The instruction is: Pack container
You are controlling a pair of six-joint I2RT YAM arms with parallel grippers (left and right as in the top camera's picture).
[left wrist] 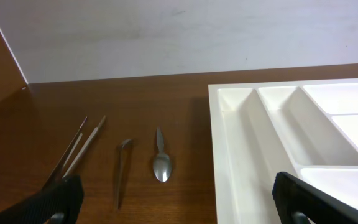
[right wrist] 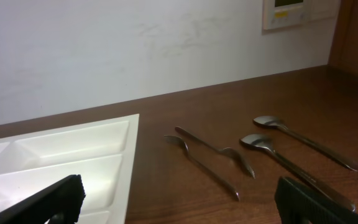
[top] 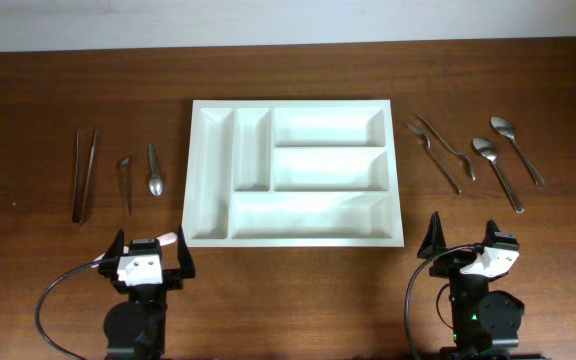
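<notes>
Though each wrist view cuts our fingers (left wrist: 51, 204) off at the bottom corners, we see the left gripper (top: 151, 252) and right gripper (top: 464, 240) spread wide and empty. The container (top: 293, 104) lies just ahead, between them; tongs (top: 80, 200) sit ahead-left of the left, spoons (top: 486, 149) ahead-right of the right.

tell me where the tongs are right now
In the overhead view the tongs lie at the far left of the table, with a small spoon between them and the white tray.
</notes>
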